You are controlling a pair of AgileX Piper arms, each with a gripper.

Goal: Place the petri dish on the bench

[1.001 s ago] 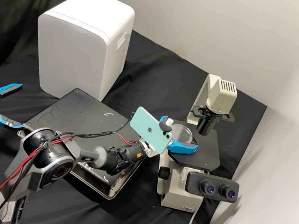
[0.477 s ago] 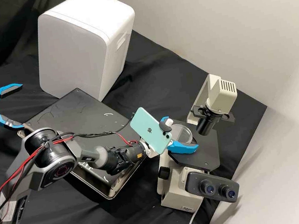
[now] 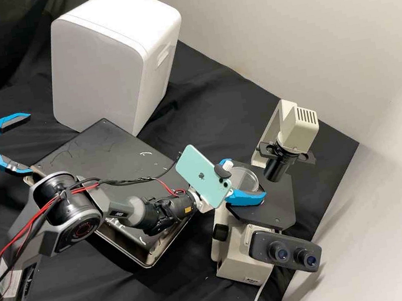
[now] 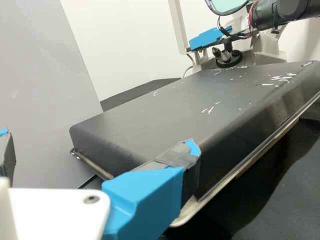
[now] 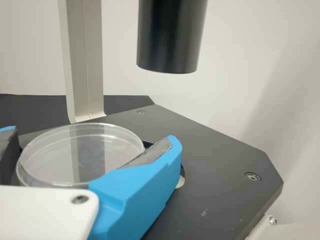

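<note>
Black cloth-covered bench (image 3: pixel 202 94). White rounded cabinet (image 3: pixel 110 58), upright toward the bench's far edge. Dark flat slab (image 3: pixel 95 157) on a metal tray, mid-bench, in front of the cabinet. Microscope (image 3: pixel 256 243), by the bench's right edge, eyepieces facing the near side. Left gripper (image 3: pixel 27 142), at the bench's left edge, fingers spread wide, one finger at the slab's corner. Right gripper (image 3: pixel 241 178), over the black microscope stage (image 5: pixel 215 170), fingers closed against opposite sides of the dish. Clear petri dish (image 5: pixel 75 150), on the stage beneath the dark objective tube, between those fingers.
</note>
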